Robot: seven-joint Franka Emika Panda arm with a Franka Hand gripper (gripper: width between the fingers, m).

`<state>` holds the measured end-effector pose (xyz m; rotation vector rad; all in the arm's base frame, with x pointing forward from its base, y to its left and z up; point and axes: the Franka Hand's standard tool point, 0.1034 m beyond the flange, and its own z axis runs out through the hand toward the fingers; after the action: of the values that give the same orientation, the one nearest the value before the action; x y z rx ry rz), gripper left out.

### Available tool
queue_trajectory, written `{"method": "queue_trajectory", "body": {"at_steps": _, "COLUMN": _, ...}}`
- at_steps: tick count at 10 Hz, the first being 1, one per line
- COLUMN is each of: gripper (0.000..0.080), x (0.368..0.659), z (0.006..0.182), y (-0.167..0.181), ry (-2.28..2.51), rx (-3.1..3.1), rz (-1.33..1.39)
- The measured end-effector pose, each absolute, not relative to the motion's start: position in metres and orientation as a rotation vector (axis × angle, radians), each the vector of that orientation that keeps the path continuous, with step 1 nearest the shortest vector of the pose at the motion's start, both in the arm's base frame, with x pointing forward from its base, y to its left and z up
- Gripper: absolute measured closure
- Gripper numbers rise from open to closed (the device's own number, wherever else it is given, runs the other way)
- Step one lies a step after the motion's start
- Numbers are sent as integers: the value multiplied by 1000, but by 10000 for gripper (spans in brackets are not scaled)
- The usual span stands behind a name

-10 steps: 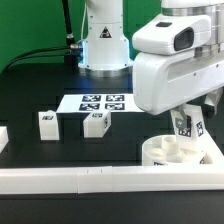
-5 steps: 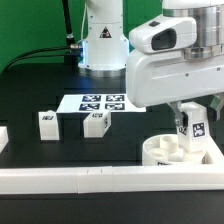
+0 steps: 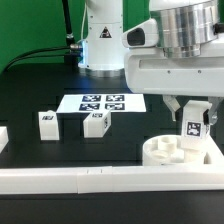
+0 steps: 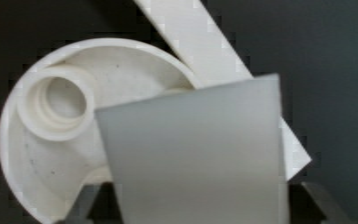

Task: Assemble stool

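The round white stool seat (image 3: 172, 152) lies at the exterior view's right, against the front rail. My gripper (image 3: 193, 127) is shut on a white tagged leg block (image 3: 192, 128) and holds it upright just above the seat's right side. In the wrist view the held leg (image 4: 202, 150) fills the middle, with the seat (image 4: 69, 100) and one round socket behind it. Two more tagged leg blocks (image 3: 47, 122) (image 3: 95, 122) stand on the black table at the exterior view's left and middle.
The marker board (image 3: 101, 102) lies flat behind the loose legs, in front of the robot base (image 3: 103, 40). A long white rail (image 3: 70, 180) runs along the front edge, with another rail piece (image 3: 3, 137) at the far left.
The arm has rotated and the held leg has turned with it in place over the seat. The loose legs have not moved.
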<state>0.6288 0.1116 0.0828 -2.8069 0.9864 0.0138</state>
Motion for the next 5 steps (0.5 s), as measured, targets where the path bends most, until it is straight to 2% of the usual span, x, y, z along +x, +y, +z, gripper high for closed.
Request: {"method": "queue_trajectory", "body": {"at_steps": 5, "gripper": 456, "x": 628, "z": 81, "y": 112, "ry": 1623, "rx": -2491, "rz": 82}}
